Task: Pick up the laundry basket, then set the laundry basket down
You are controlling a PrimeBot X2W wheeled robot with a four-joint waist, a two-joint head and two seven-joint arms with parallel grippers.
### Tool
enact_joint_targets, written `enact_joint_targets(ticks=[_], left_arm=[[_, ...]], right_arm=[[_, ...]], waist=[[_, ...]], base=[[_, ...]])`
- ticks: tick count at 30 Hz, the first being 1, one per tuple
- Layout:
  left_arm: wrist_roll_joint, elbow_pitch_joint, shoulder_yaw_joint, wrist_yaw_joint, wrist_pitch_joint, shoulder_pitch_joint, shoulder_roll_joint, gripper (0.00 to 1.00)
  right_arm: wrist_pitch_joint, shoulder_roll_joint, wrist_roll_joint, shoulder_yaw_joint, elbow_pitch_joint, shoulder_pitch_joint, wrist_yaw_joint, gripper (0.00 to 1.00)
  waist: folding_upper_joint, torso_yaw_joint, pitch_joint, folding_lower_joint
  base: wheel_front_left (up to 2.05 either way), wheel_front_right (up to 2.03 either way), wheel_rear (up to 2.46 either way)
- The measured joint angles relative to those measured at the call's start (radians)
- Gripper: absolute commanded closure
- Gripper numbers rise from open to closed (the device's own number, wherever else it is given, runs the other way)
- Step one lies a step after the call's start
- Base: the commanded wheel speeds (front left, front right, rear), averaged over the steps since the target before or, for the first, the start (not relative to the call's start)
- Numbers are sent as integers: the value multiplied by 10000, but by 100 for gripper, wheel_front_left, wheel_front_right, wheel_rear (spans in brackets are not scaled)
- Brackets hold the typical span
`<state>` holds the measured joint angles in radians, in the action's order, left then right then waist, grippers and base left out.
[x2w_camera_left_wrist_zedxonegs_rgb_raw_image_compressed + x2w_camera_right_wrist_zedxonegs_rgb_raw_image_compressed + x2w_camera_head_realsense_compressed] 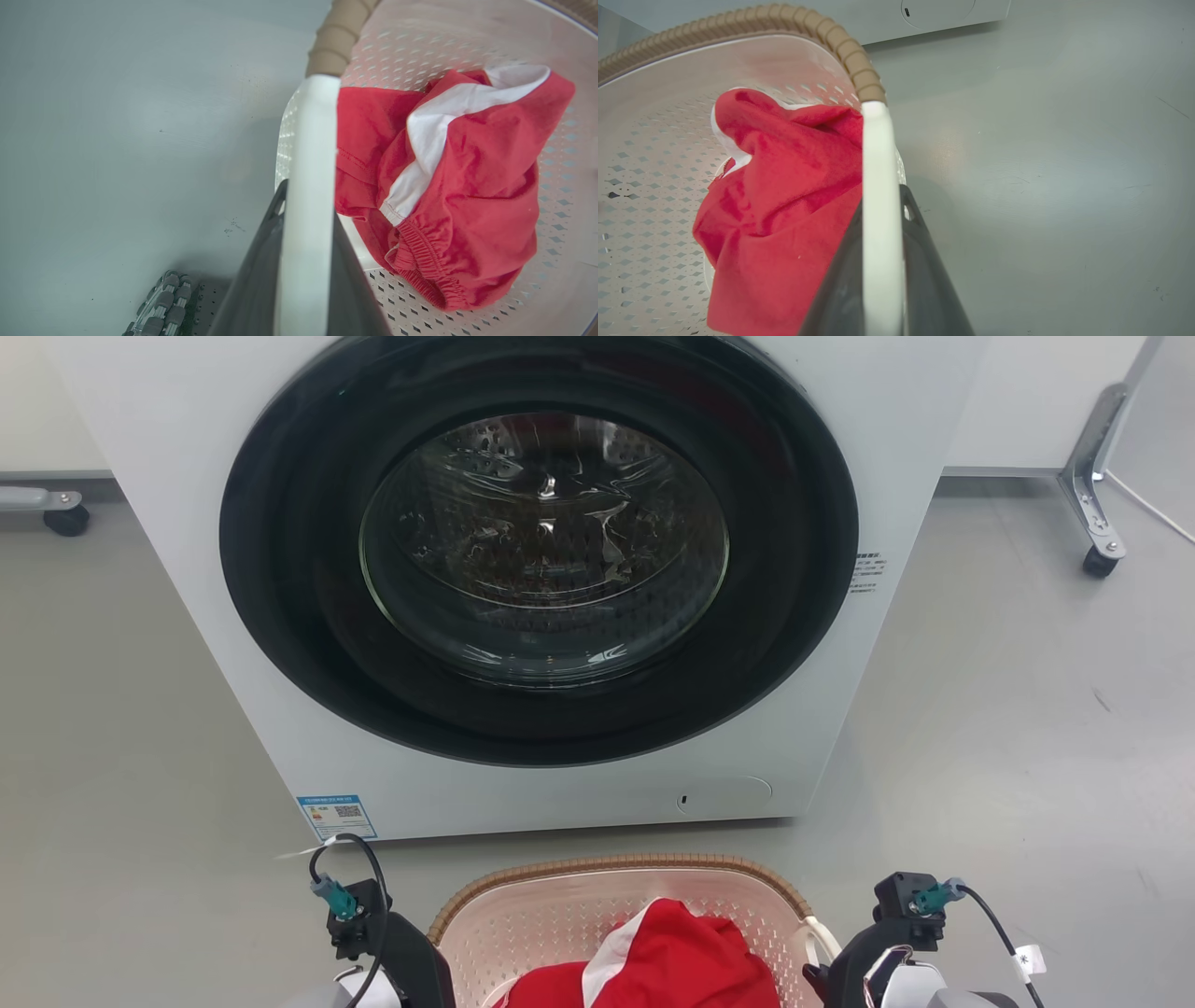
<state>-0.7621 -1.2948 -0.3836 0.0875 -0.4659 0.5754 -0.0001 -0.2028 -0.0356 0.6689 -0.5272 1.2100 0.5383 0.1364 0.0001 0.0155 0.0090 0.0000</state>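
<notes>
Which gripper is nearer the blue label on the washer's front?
Left. The left gripper, shut on the laundry basket's left handle, is on the blue label's side of the basket; the right gripper clamps the opposite handle, the whole basket between it and the label.

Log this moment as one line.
left gripper: shut on left handle | right gripper: shut on right handle | laundry basket: holds red garment | ahead: washer
</notes>
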Motion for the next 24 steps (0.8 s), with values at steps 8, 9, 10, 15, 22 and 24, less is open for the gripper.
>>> enact_joint_targets(ticks=[8, 9, 10, 15, 22, 24], left_arm=[[-36, 6, -65, -50, 98, -1, 2, 100], [-36, 21, -79, -71, 105, -1, 2, 100], [-36, 29, -105, -79, 127, -1, 2, 100], [-36, 102, -184, -86, 407, 0, 0, 100], [-35, 276, -274, -184, 834, 16, 0, 100], [-4, 349, -364, -184, 949, 89, 2, 100]], right_arm=[[15, -31, 163, -107, -73, -35, 0, 100], [17, -35, 176, -109, -84, -35, -2, 100], [25, -40, 180, -128, -100, -35, -2, 100], [228, -52, 276, -98, -119, -29, -2, 100], [667, -79, 295, -73, -199, 69, -2, 100], [821, -130, 274, -123, -284, 127, -2, 100]], waist=[[0, -25, 48, 0], [0, -27, 58, 0], [0, -29, 69, 0], [0, -34, 196, 0], [0, -31, 553, 1], [0, -27, 729, 1]], base=[[0, 0, 0], [0, 0, 0], [0, 0, 0], [0, 0, 0], [0, 0, 0], [0, 0, 0]])
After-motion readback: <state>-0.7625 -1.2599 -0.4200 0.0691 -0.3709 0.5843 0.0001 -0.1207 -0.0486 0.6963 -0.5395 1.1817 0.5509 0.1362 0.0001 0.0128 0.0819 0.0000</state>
